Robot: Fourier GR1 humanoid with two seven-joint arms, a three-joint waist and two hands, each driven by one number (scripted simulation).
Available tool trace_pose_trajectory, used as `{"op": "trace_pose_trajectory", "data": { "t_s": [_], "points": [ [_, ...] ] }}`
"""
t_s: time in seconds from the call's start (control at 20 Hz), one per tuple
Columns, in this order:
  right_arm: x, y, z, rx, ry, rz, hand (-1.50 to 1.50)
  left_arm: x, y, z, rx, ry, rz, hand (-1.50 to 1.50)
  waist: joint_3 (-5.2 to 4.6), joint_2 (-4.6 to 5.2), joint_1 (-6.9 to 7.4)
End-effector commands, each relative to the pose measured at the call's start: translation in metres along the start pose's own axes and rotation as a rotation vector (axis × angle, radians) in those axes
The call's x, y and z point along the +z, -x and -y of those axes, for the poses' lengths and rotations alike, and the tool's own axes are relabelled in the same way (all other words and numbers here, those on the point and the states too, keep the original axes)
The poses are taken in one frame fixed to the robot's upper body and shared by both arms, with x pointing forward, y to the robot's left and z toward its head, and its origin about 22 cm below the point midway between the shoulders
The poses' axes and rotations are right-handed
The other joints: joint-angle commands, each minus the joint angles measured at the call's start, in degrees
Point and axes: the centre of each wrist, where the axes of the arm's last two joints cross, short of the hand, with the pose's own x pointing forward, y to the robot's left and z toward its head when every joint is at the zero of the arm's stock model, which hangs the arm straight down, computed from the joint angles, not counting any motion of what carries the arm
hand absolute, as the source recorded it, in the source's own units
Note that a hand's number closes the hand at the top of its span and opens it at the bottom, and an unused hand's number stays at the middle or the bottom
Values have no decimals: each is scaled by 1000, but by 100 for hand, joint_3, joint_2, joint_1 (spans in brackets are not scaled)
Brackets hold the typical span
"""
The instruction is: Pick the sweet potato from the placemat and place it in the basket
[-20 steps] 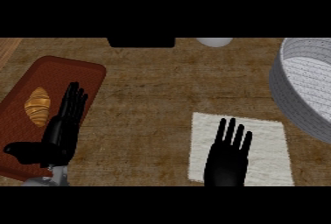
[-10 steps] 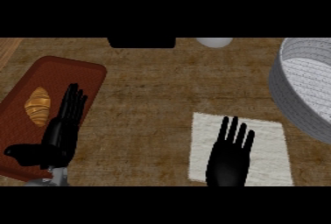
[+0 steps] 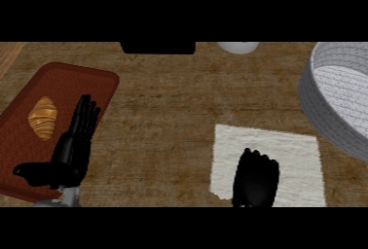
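White placemat (image 3: 287, 151) lies under the right robot hand (image 3: 255, 177); open or closed, cannot tell. Sweet potato not visible, perhaps hidden beneath it. Basket (image 3: 320, 121) shows none inside. Left robot hand (image 3: 78, 131) flat, open. Judged: lift and transfer remain.

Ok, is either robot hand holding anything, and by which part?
Nothing in the left robot hand, open over the brown board. The right robot hand, above the white placemat: cannot tell.
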Motion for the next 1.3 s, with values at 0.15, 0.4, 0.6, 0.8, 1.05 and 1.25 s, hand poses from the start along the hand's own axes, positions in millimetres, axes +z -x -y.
{"op": "trace_pose_trajectory", "data": {
  "t_s": [0.15, 0.4, 0.6, 0.8, 1.05, 1.25],
  "points": [
    [-10, -7, -29, 191, 0, -27, 150, -9, -7, -4, 11, 0, 1, 0, 55, 99, -17],
    [-112, 15, 6, -259, -212, -202, 150, -7, -10, -2, 7, 35, 36, 0, 87, 232, 236],
    [-156, 21, 17, -390, -244, -249, 150, -5, -6, 11, 29, 49, 26, 0, 89, 290, 378],
    [-178, -9, 27, -363, -132, -280, 150, -13, -11, 9, 18, 80, 35, 0, 75, 273, 462],
    [-188, -23, 52, -553, 40, -228, 150, -18, -11, 7, 3, 51, 22, 0, 71, 197, 286],
    [-183, -38, 85, -766, 197, -199, 150, -14, -5, -7, 6, 39, -5, 0, 65, 152, 269]
  ]
}}
